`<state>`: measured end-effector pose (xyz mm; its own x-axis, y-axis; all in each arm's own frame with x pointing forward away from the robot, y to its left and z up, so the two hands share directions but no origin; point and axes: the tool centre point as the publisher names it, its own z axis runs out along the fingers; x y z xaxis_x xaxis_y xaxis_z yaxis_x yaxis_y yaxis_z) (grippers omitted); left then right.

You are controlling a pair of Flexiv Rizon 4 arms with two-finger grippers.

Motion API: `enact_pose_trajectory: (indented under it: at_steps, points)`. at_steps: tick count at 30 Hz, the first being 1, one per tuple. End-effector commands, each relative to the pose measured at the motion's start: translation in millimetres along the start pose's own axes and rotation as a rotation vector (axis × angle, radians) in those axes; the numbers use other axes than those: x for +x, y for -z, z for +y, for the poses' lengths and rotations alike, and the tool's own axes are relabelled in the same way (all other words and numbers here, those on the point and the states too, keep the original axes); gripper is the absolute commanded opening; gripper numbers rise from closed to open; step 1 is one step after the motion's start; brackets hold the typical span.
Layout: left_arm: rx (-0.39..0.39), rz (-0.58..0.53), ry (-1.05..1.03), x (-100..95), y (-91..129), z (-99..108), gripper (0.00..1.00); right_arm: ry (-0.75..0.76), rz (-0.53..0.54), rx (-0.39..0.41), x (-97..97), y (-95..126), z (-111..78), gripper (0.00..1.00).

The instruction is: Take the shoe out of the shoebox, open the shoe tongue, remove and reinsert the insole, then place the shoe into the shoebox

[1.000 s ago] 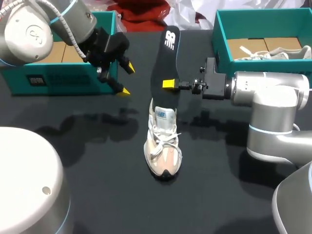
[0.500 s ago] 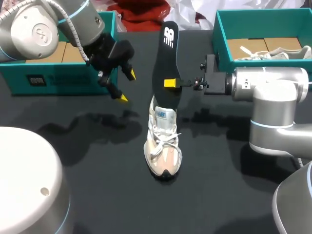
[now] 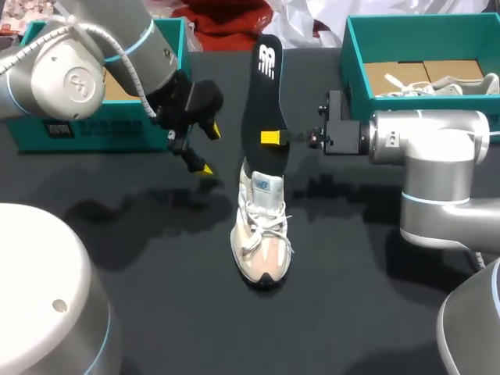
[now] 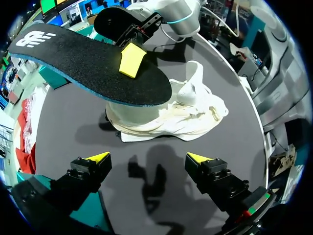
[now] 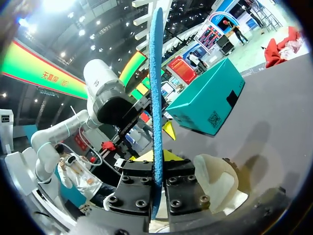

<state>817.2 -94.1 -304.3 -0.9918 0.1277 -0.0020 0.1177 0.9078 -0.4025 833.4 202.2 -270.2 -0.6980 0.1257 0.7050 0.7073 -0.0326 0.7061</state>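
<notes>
On black table (image 3: 156,312), insole (image 3: 262,101) stands over shoe (image 3: 262,234).

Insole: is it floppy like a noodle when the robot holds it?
Probably not floppy: the insole looks straight though the right gripper pinches only one edge. Likely light, since that small pinch carries it. Its lower end is by the shoe, which may prop it.

The upright insole (image 3: 264,101) hides the heel (collar too) of the shoe (image 3: 262,234).
</notes>
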Motion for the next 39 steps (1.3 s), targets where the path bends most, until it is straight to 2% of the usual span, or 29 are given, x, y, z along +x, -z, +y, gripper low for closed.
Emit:
enact_pose_trajectory:
  at_steps: [1,11,17,30,39]
  points:
    - [-0.010,0.007,0.001,-1.7,-5.4,0.6,1.00,-0.005,-0.020,0.016,-2.4,-1.6,0.7,0.00]
    - [-0.010,0.007,0.001,-1.7,-5.4,0.6,1.00,-0.005,-0.020,0.016,-2.4,-1.6,0.7,0.00]
    - [0.002,0.029,0.007,-1.3,-18.4,1.4,1.00,0.006,-0.014,0.007,-3.1,-1.9,1.4,0.00]
    - [0.022,0.036,0.007,-1.8,-25.2,5.1,1.00,0.039,0.022,-0.060,1.3,-11.7,28.7,0.00]
    - [0.028,0.070,-0.010,-6.6,-26.7,2.9,1.00,0.030,0.029,-0.072,-3.0,-21.3,31.5,0.00]
